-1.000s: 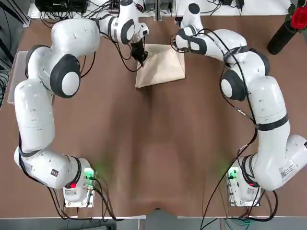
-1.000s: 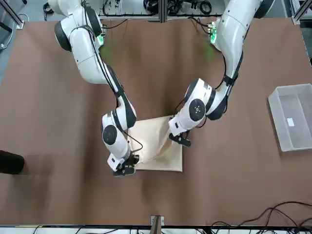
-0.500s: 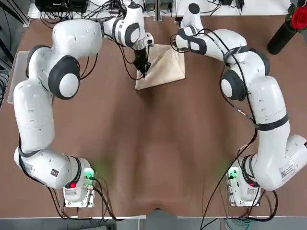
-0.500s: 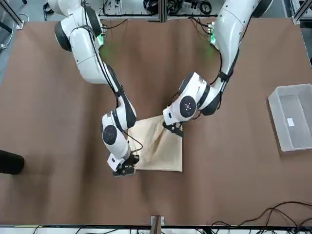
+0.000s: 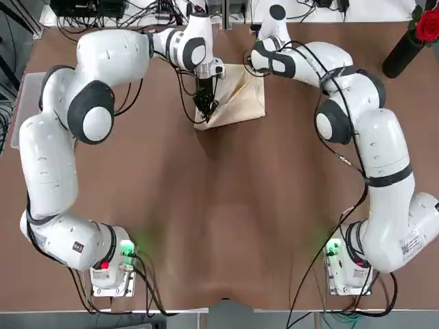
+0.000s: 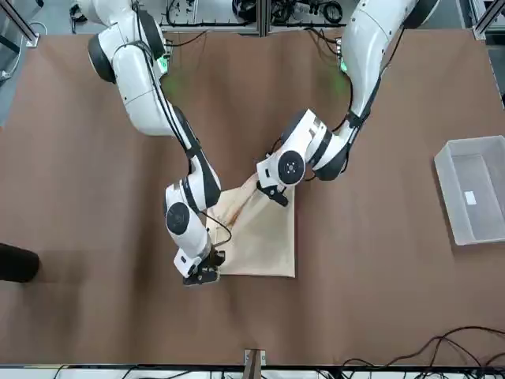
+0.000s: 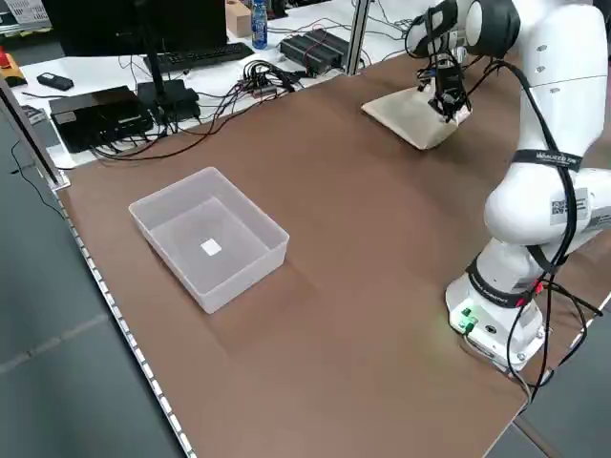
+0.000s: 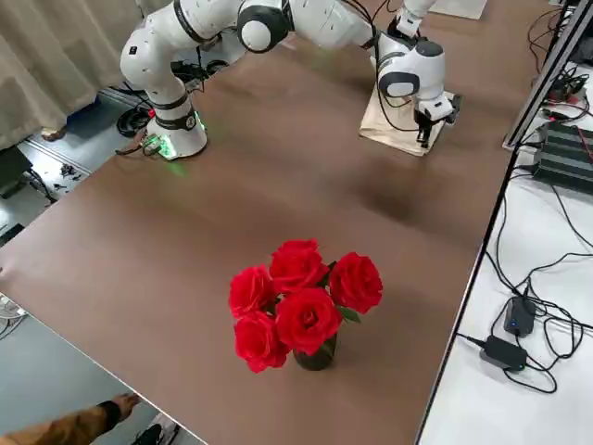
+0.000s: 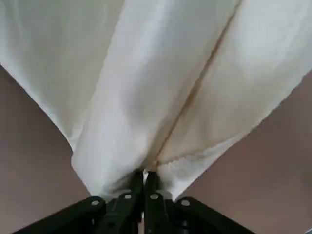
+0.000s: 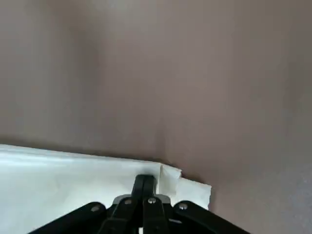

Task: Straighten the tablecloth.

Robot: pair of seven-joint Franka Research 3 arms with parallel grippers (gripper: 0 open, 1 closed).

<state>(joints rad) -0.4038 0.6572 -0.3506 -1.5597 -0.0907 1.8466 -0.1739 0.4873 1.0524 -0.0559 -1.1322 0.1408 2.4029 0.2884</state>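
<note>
Tablecloth (image 6: 267,241) near the worktop's (image 6: 371,292) far edge is pinched by the closed left gripper (image 9: 146,174); the right gripper (image 10: 145,179) is shut at another corner, its hold unclear.

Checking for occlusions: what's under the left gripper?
Under the left gripper, its fingers pinch the tablecloth, which is creased and partly folded. The bit between the fingertips is covered, as is whatever lies beneath the cloth.
</note>
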